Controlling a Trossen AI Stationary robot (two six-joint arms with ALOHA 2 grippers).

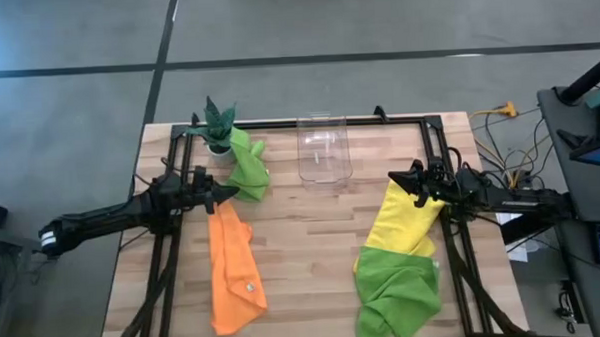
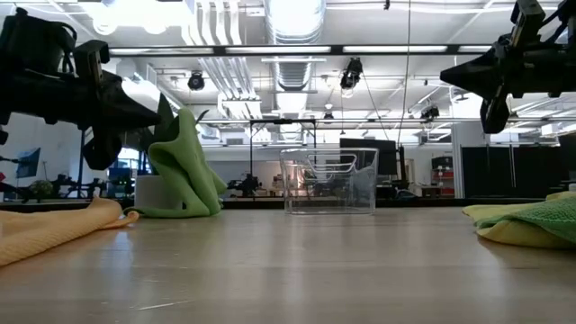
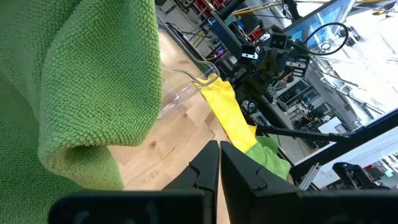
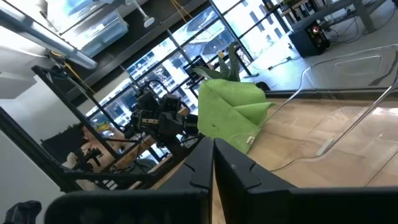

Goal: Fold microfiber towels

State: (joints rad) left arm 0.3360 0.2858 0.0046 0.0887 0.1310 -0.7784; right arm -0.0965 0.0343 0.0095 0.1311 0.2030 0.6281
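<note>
Viewing from above, you see the left pincer closed and empty beside the lime green towel; the right pincer closed, empty, over the yellow towel.

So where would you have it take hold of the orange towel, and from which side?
The orange towel lies as a long crumpled strip running from mid-table toward the near edge. Its upper end, narrow and bunched, sits right beside the left tool, which is shut and holds nothing. I would probably pinch that bunched upper corner from above, since raised folds give more to grip than the flat lower part.
</note>
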